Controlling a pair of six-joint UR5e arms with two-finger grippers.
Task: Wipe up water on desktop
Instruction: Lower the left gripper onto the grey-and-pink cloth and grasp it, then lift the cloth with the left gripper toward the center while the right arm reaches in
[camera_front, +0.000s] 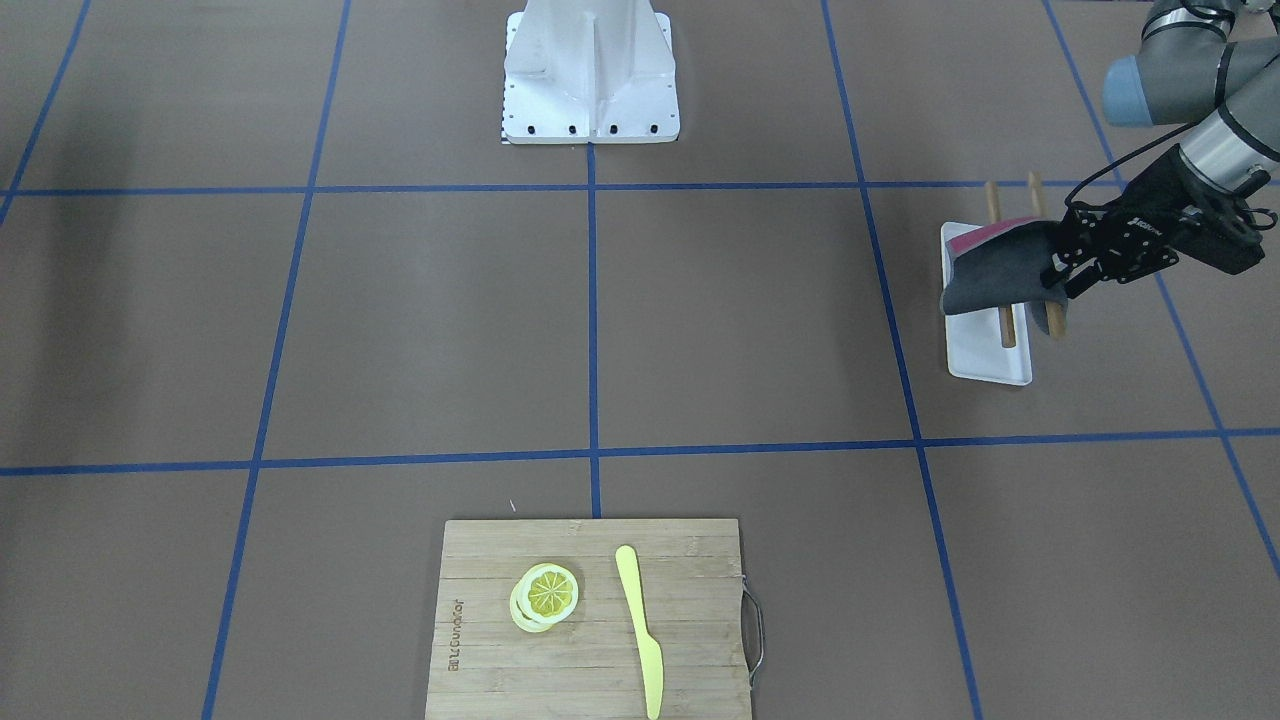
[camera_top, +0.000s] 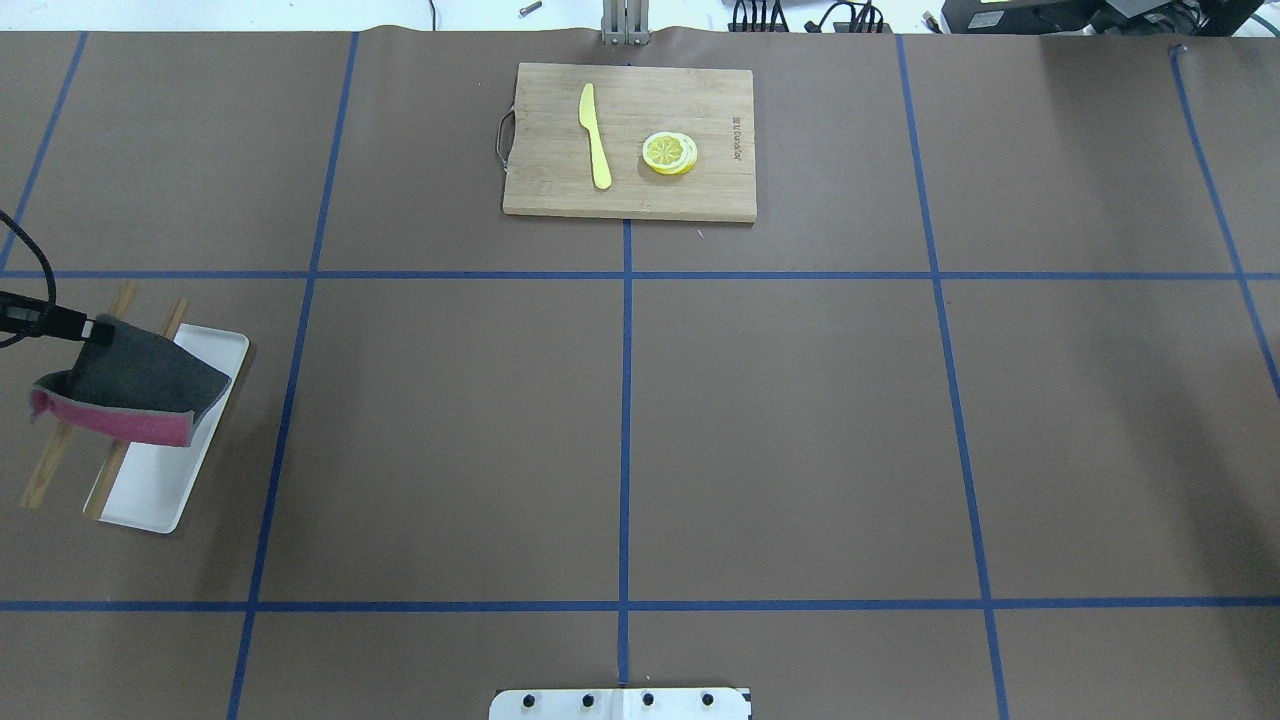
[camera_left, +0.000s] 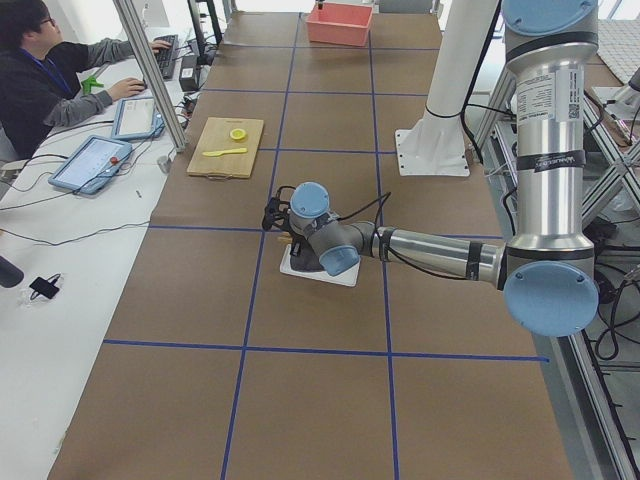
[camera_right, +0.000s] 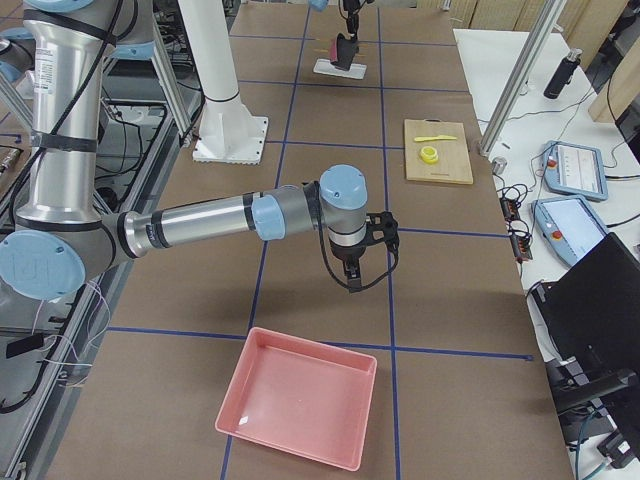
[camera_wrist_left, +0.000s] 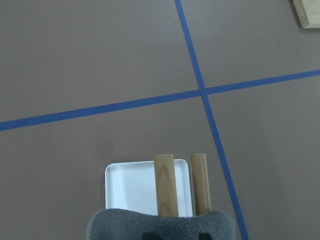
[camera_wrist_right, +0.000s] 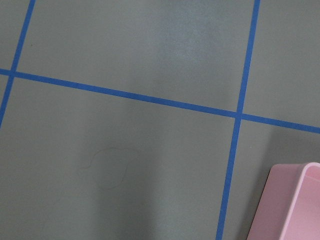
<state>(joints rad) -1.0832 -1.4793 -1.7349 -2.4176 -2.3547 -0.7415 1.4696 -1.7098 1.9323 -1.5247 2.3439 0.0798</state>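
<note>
The desktop (camera_front: 750, 320) is a brown tabletop with a blue tape grid. My left gripper (camera_front: 1058, 278) is shut on a grey cloth with a pink underside (camera_front: 1000, 275) and holds it above a white tray (camera_front: 985, 355) that carries two wooden sticks (camera_front: 1006, 325). The cloth also shows in the overhead view (camera_top: 130, 385) and at the bottom of the left wrist view (camera_wrist_left: 160, 225). My right gripper (camera_right: 350, 270) hangs over the desktop's other end; I cannot tell whether it is open. A faint curved outline (camera_wrist_right: 107, 167) marks the desktop in the right wrist view.
A bamboo cutting board (camera_front: 480, 620) with lemon slices (camera_front: 545, 595) and a yellow knife (camera_front: 640, 630) lies at the far middle edge. A pink bin (camera_right: 300, 410) sits near my right arm. The white robot base (camera_front: 590, 70) stands mid-table. An operator (camera_left: 50, 70) sits beside the table.
</note>
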